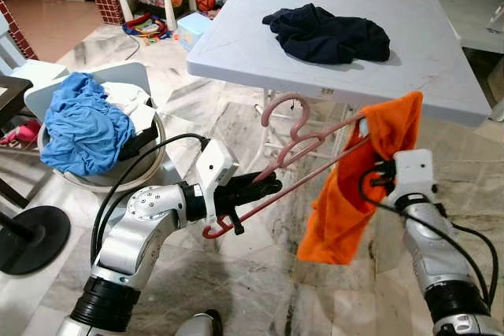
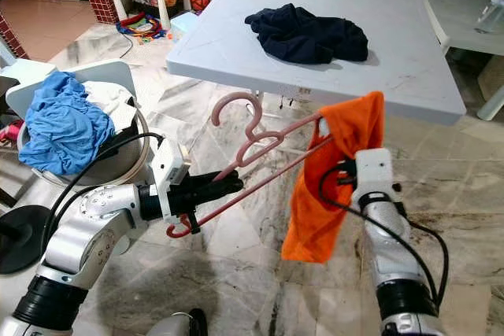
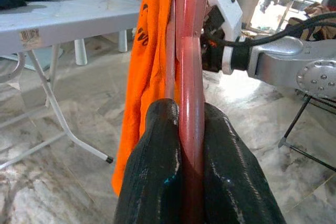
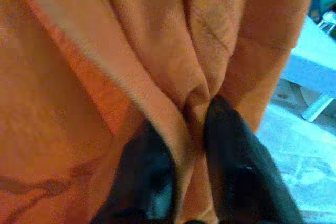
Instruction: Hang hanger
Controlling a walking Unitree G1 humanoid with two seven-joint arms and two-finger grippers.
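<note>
A pink hanger (image 1: pixel 302 145) is held low in front of me, lying slanted with its hook pointing up toward the table. My left gripper (image 1: pixel 268 186) is shut on its bar near the left end; in the left wrist view both black fingers (image 3: pixel 157 150) clamp the pink bar (image 3: pixel 190 77). An orange garment (image 1: pixel 350 194) hangs over the hanger's right end. My right gripper (image 1: pixel 383 169) is shut on that cloth, and in the right wrist view a fold of the orange cloth (image 4: pixel 105 51) is pinched between the fingertips (image 4: pixel 231 140).
A white folding table (image 1: pixel 441 60) stands just beyond, with a dark navy garment (image 1: pixel 327 33) on top. A basket (image 1: pixel 153 164) holding blue cloth (image 1: pixel 83 127) sits at the left, beside a black round base (image 1: pixel 31 238). Marble floor lies below.
</note>
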